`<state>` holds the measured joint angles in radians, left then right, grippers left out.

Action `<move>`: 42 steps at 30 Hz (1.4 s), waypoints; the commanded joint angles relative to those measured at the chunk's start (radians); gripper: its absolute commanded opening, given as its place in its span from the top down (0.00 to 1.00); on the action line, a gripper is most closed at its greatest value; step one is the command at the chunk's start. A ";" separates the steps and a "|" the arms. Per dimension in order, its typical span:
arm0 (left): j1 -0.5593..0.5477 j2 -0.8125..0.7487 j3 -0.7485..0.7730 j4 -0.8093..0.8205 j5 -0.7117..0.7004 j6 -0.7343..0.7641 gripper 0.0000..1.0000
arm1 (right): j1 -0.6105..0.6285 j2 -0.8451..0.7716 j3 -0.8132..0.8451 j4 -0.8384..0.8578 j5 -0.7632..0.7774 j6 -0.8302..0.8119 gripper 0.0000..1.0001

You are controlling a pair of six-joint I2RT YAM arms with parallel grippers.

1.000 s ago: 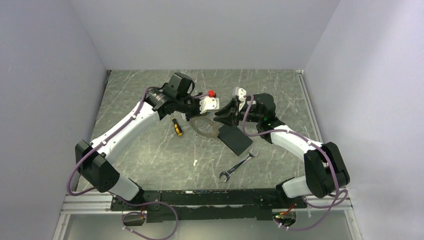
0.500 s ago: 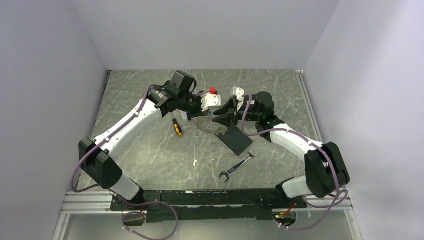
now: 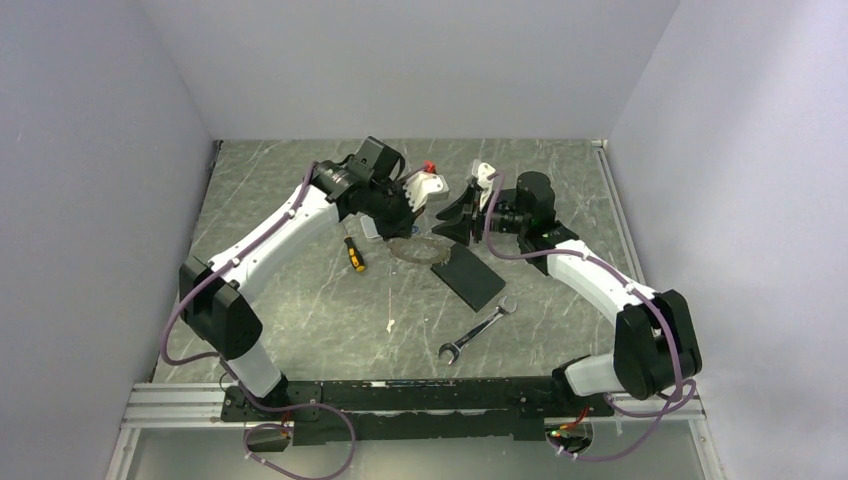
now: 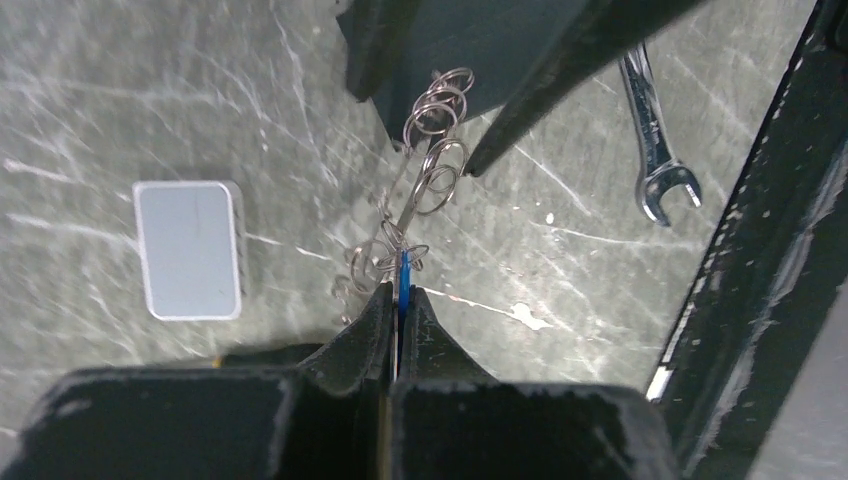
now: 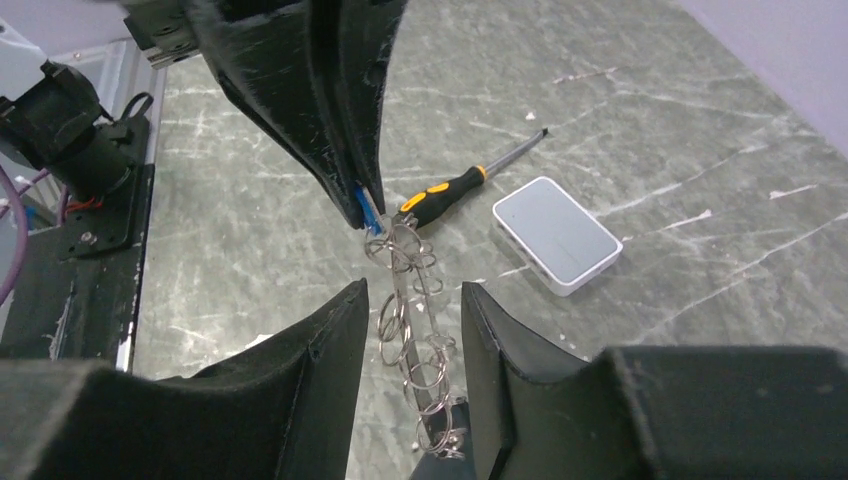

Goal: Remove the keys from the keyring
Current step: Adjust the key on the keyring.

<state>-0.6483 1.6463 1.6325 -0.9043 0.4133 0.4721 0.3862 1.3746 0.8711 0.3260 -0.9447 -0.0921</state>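
Left tool [image 4: 398, 292] turned, right tool [image 5: 412, 292] straddling keyring [image 4: 415, 195], screwdriver [image 5: 450, 190], wrench [image 4: 655, 130] nearby

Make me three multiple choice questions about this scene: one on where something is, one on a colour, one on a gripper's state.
1. Where is the wrench?
A) in a gripper
B) on the table, nearer the arm bases than the black rectangle
C) hanging off the table's edge

2. What colour is the tag pinched by the left gripper?
A) red
B) green
C) blue

3. The right gripper is:
A) open, fingers either side of the keyring
B) shut on the wrench
C) shut on the tag

Answers: B, it lies loose on the tabletop; C, blue shows between the shut fingers; A, its fingers stand apart around the rings.
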 commanded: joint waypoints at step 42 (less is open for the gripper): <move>0.143 0.027 0.025 -0.031 0.130 -0.780 1.00 | 0.037 0.002 0.039 -0.089 0.036 0.065 0.68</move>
<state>-0.5190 1.7359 1.6764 -0.9623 0.5007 -0.2554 0.4183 1.3663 0.9035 0.1963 -0.9085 -0.0086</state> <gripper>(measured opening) 0.026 0.320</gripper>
